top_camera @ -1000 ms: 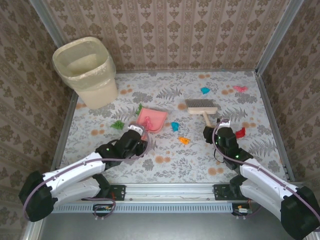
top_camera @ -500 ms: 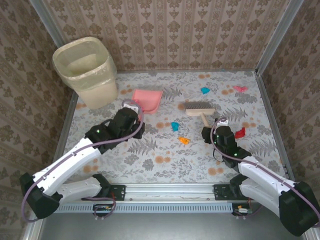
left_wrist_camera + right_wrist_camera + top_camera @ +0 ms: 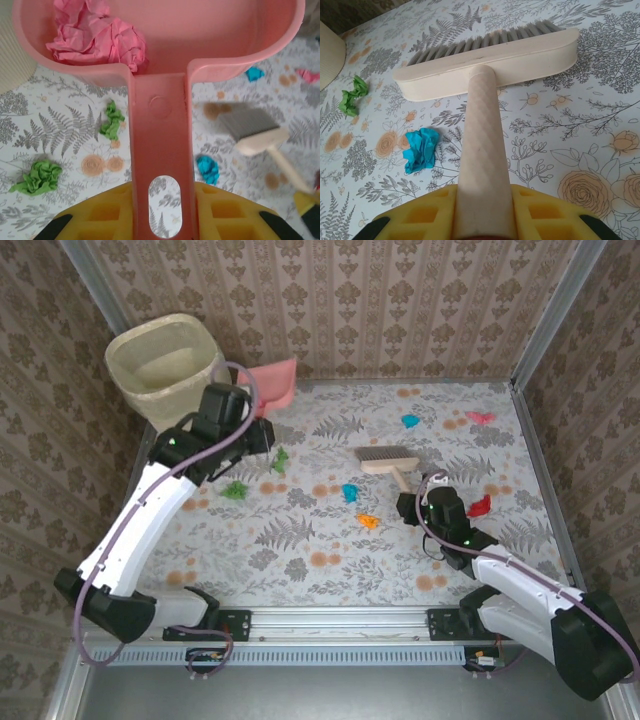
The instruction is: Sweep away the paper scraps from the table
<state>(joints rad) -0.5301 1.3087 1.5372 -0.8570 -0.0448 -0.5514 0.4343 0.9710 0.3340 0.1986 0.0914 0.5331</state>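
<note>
Top view, clock directions taken from the middle of the counter [image 3: 330, 560].

- Left fingers [image 3: 122, 210]: clenched on the handle of the pink dustpan [image 3: 160, 125], which is held clear of the counter at 11 o'clock, just beside the cream bin [image 3: 165, 365].
- A crumpled pink wad [image 3: 100, 40] lies inside the pan.
- Right fingers [image 3: 437, 210]: grasping the wooden handle of the brush [image 3: 490, 55]. Its head sits at 1 o'clock, bristles on the cloth.
- Paper scraps on the counter:
  - two green [image 3: 236, 489] [image 3: 279, 459] at 10 o'clock
  - blue [image 3: 350, 492] and orange [image 3: 369, 522] near the centre (both close to the brush)
  - blue [image 3: 410, 421] at 1 o'clock
  - pink [image 3: 480, 417] at 2 o'clock
  - red [image 3: 481, 506] at 3 o'clock
</note>
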